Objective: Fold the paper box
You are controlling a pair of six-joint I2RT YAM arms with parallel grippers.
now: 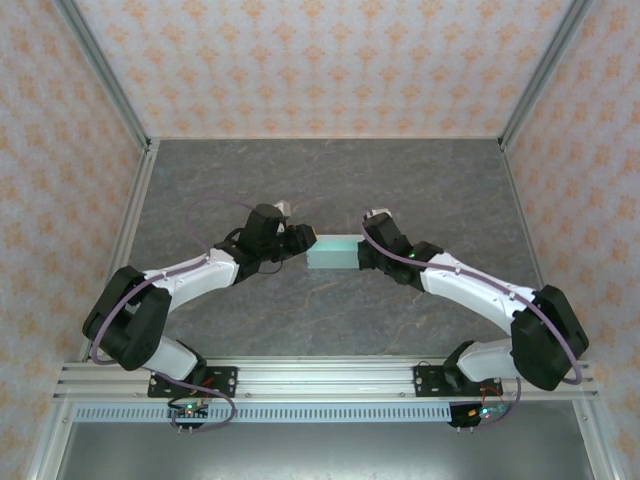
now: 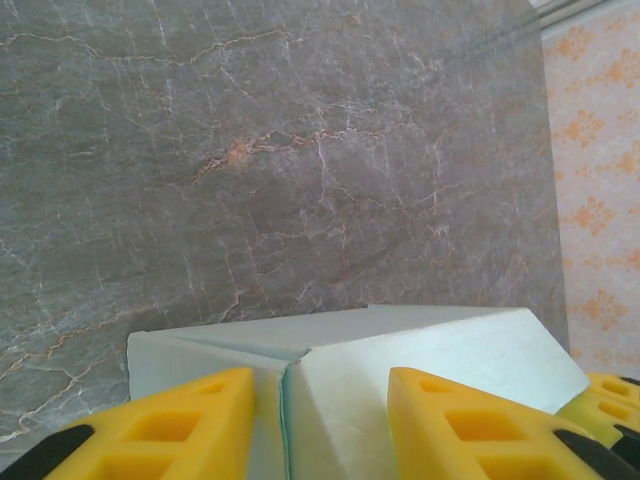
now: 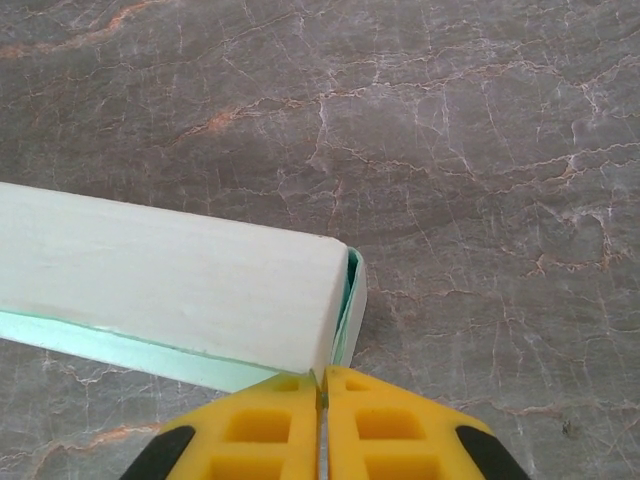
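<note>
Yellow fingers [image 2: 170, 425] of the left hand [image 2: 320, 390] sit closest to the left wrist camera. They are spread apart, one on either side of a seam where two end flaps of the paper box [image 2: 430, 350] meet. Whether the pads actually touch the card cannot be told from this view.

In the right wrist view the right hand [image 3: 322, 385] has its two yellow fingers pressed together. Their tips are up against the lower corner of the box's other end, where an end flap stands slightly ajar and shows a darker green edge.

From above, the pale mint-green box is a small closed rectangular block lying flat near the middle of the worktop [image 1: 440, 190]. Its long side runs parallel to the near edge, and it is well apart from the left, right and far edges. The left hand meets its left end and the right hand its right end, so the box lies between the two.

Both white-and-black arms [image 1: 190, 275] reach in from the near corners, bent at the elbow, with purple cables [image 1: 215, 205] looping along them. The worktop is grey stone-patterned with pale and rust veins. A ribbed metal rail [image 1: 330, 378] runs along its near edge, and walls [image 1: 330, 60] with an orange motif on cream stand on the other three sides.
</note>
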